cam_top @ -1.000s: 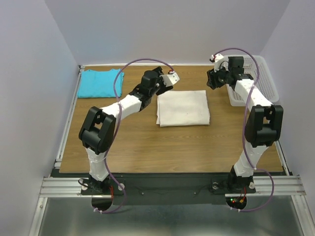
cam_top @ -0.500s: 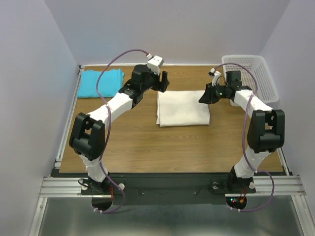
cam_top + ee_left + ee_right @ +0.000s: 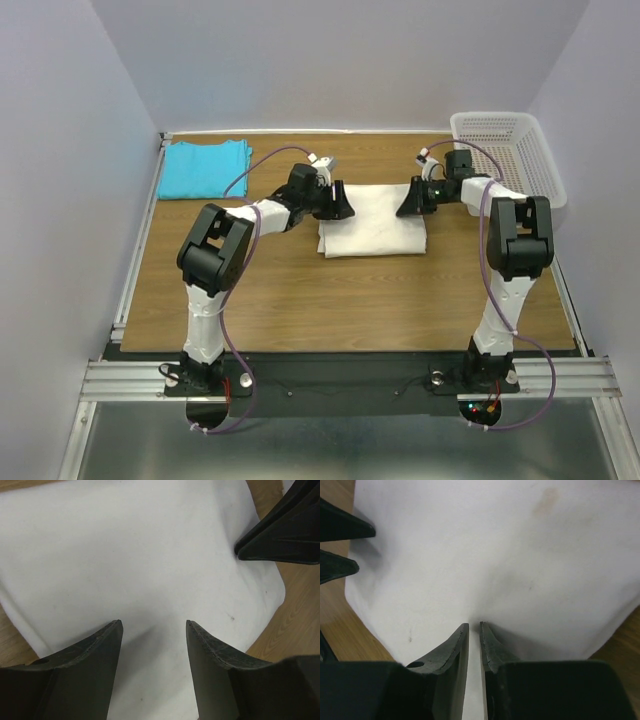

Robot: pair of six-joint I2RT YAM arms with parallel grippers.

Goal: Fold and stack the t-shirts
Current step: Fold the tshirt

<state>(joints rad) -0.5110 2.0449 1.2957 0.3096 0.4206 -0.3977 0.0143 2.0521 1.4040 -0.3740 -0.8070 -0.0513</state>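
The cream t-shirt (image 3: 372,222) is lying in the middle of the wooden counter (image 3: 300,290), folded into a tidy rectangle. The turquoise t-shirt (image 3: 205,168) is also lying folded, at the far left corner of the counter and well apart from the cream one. A white basket (image 3: 530,160) is standing at the far right side.

Both arms are reaching low to the far edge of the cream t-shirt, one from each side, so the two end effectors are facing each other across the cloth.

The left end effector (image 3: 154,625) is sitting over the far left part of the shirt. Its fingers are standing clearly apart, and only flat cream cloth is showing in the gap between them. It is holding nothing. I cannot tell if the tips are touching the cloth.

The right end effector (image 3: 474,624) is sitting at the far right part of the shirt. Its fingers are standing almost together, with only a thin strip of cream cloth showing between them. The cloth is lying flat under the tips, so it is holding nothing.
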